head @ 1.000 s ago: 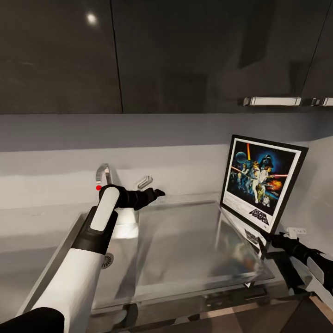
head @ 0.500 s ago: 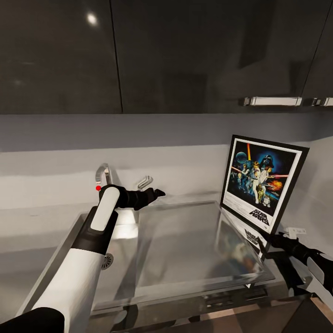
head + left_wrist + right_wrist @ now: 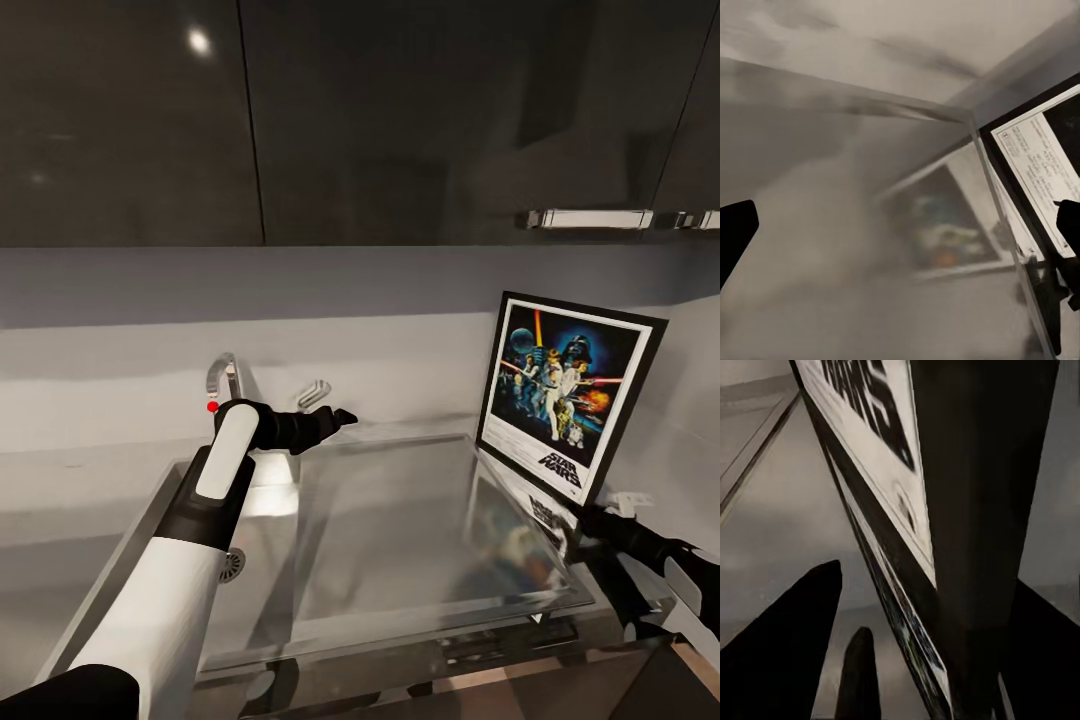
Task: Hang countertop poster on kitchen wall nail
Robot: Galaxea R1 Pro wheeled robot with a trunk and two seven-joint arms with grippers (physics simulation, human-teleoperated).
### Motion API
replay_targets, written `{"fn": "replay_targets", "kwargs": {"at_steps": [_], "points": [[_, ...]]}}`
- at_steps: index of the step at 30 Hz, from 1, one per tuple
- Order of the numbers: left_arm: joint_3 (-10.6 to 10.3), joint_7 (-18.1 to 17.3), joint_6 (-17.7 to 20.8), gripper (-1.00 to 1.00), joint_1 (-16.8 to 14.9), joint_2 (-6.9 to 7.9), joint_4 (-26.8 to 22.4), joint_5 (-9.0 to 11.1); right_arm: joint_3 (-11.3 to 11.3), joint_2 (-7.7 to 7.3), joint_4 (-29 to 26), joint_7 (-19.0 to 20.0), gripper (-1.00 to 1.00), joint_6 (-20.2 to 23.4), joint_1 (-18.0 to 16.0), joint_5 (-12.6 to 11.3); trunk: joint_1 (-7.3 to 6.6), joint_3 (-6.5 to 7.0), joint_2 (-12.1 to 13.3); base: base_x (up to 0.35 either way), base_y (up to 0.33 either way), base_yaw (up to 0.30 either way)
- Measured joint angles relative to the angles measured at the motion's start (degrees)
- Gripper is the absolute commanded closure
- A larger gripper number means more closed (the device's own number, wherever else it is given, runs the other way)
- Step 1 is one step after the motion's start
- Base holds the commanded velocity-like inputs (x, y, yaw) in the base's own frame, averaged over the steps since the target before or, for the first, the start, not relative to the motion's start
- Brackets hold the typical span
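The Star Wars poster [image 3: 562, 394] stands upright on the steel kitchen countertop [image 3: 400, 540], leaning at the right against the pale wall. My right gripper [image 3: 588, 518] is at its lower right corner. In the right wrist view the gripper [image 3: 926, 577] is open, and the poster's black frame [image 3: 975, 510] runs between the spread fingers [image 3: 787, 660]. My left gripper [image 3: 338, 416] hovers over the worktop behind the sink, well left of the poster. Its fingers [image 3: 735, 232] are open and hold nothing. The poster [image 3: 1042, 165] also lies ahead of it in the left wrist view. No wall nail is in sight.
A tap [image 3: 222, 375] and a sink basin [image 3: 150, 520] lie under my left arm. Dark glossy upper cabinets [image 3: 400, 120] with a metal handle [image 3: 588, 218] hang overhead. A white socket [image 3: 637, 498] sits on the wall beside the right gripper.
My right gripper has crept slightly closer to the poster's lower corner. The left arm and the poster have not moved.
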Motion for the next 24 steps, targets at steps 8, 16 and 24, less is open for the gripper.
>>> {"fn": "replay_targets", "kwargs": {"at_steps": [8, 16, 24], "points": [[-0.04, 0.00, -0.01, -1.00, 0.00, -0.05, 0.02, -0.07, 0.01, -0.11, 0.00, 0.19, 1.00, -0.13, -0.04, -0.01, 0.00, 0.00, 0.00, 0.000, 0.000, 0.000], [-0.05, 0.00, -0.01, -1.00, 0.06, -0.06, -0.02, 0.04, -0.17, -0.16, -0.01, 0.18, 1.00, -0.41, -0.03, 0.02, 0.00, 0.00, 0.00, 0.000, 0.000, 0.000], [-0.04, 0.08, -0.08, -1.00, 0.51, 0.06, -0.02, 0.03, 0.07, -0.32, -0.28, 0.37, 1.00, -0.66, -0.02, 0.00, 0.01, 0.00, 0.01, -0.062, 0.000, 0.000]]}}
